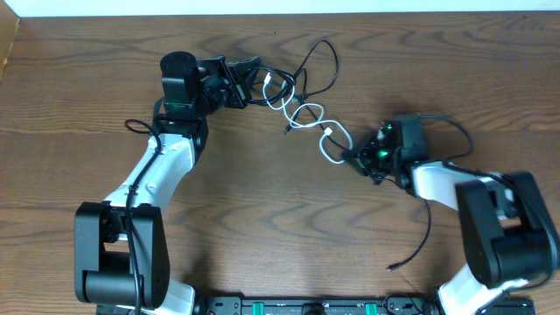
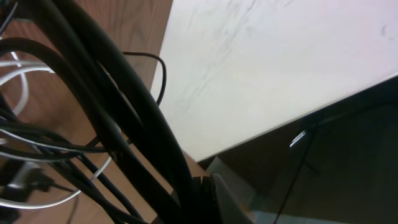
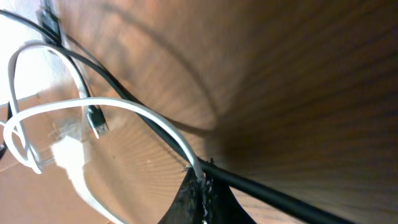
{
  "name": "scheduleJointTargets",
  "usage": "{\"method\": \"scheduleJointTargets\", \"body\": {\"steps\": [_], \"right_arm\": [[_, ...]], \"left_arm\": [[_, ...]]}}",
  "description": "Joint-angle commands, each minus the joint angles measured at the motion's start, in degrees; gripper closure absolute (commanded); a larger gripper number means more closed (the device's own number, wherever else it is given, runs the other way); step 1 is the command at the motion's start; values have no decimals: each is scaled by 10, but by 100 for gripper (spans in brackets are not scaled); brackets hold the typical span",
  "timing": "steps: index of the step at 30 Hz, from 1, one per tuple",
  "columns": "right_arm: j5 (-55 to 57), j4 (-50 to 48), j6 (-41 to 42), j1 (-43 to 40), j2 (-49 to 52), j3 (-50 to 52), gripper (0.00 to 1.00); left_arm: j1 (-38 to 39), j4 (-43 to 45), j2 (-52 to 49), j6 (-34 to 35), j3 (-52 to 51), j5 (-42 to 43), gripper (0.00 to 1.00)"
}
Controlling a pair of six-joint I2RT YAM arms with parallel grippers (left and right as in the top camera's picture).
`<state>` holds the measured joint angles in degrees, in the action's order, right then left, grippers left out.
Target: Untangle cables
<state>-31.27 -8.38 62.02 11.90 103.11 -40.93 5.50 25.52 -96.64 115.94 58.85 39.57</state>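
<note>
A tangle of thin black cables (image 1: pixel 320 63) and one white cable (image 1: pixel 306 114) hangs from my raised left gripper down to the wooden table by my right gripper. My left gripper (image 1: pixel 248 83) is shut on a bunch of the black cables at the tangle's left end. In the left wrist view the black cables (image 2: pixel 124 106) run into its jaws (image 2: pixel 205 194), with the white cable (image 2: pixel 18 81) at the left. My right gripper (image 1: pixel 354 160) is shut on the white cable's lower right end. In the right wrist view the white cable (image 3: pixel 124 107) enters the jaws (image 3: pixel 200 185), and a black cable (image 3: pixel 112 81) with a plug (image 3: pixel 96 121) crosses beside them.
A thin black cable (image 1: pixel 426 229) from the tangle runs on past the right gripper toward the table's front, ending in a small plug (image 1: pixel 394 267). The table's far edge (image 1: pixel 280 12) runs along the top. The left arm's base (image 1: pixel 118 254) and the right arm's base (image 1: pixel 499 236) stand at the front.
</note>
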Motion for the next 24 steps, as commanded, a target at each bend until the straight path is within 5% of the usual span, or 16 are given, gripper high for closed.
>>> {"method": "scheduleJointTargets", "body": {"steps": [1,7,10,12,15,18,24], "right_arm": [[52,41,-158,-34,-82,5,98],[9,95,-297,-96,-220,5,99],[9,130,-337,-116,-275,5,99],[10,158,-354,-123,-311,5,93],[10,194,-355,-121,-334,5,63],[9,231,-342,-111,-333,5,43],[-53,238,-329,-66,-330,5,42]], "left_arm": [[2,3,10,-54,12,50,92],[2,3,10,-439,12,107,93],[2,3,10,-516,12,138,93],[2,3,10,-503,12,139,93],[2,3,9,-440,12,133,92],[7,2,9,-356,12,130,93],[34,-90,9,-200,12,78,93]]}}
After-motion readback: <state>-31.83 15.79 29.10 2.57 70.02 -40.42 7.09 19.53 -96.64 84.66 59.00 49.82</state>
